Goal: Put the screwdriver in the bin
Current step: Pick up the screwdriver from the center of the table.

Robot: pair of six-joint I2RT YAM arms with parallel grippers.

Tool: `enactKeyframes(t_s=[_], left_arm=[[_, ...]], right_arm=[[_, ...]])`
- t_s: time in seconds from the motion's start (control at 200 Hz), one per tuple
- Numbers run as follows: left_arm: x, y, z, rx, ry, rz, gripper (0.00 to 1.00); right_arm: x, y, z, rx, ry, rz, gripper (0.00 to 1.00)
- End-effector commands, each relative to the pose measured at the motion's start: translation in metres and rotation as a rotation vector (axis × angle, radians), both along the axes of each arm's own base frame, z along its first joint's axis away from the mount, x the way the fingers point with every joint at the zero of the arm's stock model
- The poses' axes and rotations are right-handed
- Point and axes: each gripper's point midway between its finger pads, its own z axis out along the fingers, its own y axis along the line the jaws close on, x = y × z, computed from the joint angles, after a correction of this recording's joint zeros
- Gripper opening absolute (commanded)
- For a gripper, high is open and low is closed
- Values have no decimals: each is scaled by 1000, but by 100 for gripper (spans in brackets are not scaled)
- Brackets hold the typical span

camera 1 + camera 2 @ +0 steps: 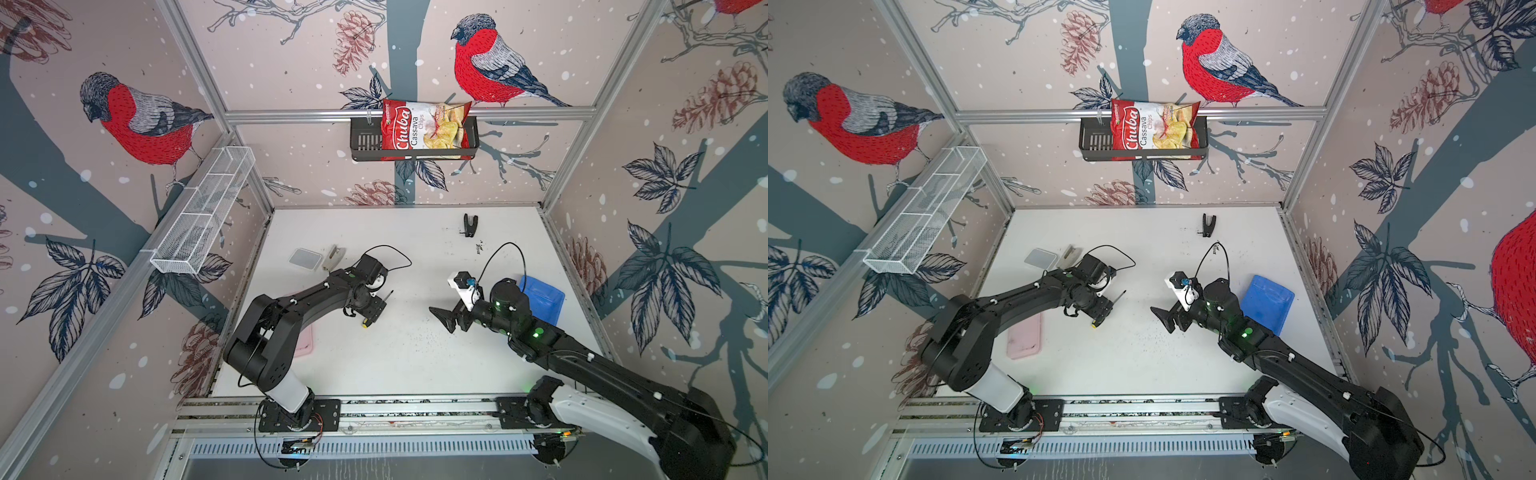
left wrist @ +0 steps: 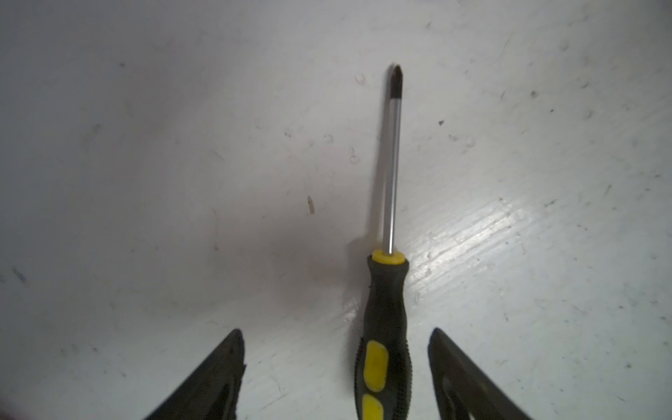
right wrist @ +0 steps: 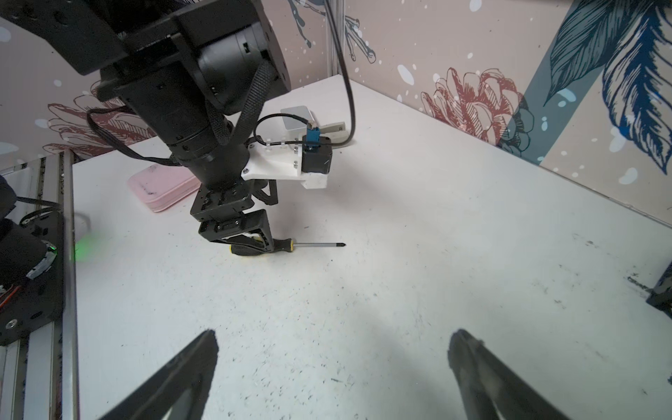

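On the desk: the screwdriver (image 2: 386, 327) lies flat on the white desk (image 1: 415, 365), handle toward the robot, shaft pointing away toward the back wall.
Left hand: the left hand (image 2: 336, 367) is lowered over the handle with one finger on each side of it; in the left wrist view there is clear desk between each finger and the black-and-yellow grip, so the jaws stand apart and nothing is clamped.
Same hand, right wrist view: the left hand (image 3: 251, 240) sits right down at the handle, with the yellow butt and the bare shaft sticking out on either side.
Right hand: the right hand (image 3: 334, 363) hangs over bare desk with its fingers spread wide and holds nothing.
Bin: the blue bin (image 1: 544, 301) stands on the right side of the desk, behind the right arm, well apart from the screwdriver; the part of its inside that shows holds nothing.
Done: the approach and the lining-up over the handle look finished.
Left to do: closing on the handle, lifting, carrying across to the bin, letting go inside it.
Progress: an early stage, by my judgement; the tool has not left the desk.
Other things: a pink tray (image 1: 1025, 336), a black clip (image 1: 470, 225) and a white mesh basket (image 1: 203, 216) take no part.
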Motion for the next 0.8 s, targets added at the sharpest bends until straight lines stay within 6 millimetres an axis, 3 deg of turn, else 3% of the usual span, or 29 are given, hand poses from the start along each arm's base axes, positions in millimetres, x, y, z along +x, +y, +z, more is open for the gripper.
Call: enactKeyframes(t_s=[0.0,0.34,0.605,0.796], left_arm=[[-13,2,-6,37,67,-15,69],[-27,-2,-27,65,154,-38,51],[-29,2,-29,83,164,-30,20],[-27,3,-27,90,154,-22,7]], right_arm=[[-2,3,0,6,7,19,99],[1,0,-9,-20,17,-3,100],[5,0,-9,-15,13,-20,100],[8,0,-7,-13,8,-28,100]])
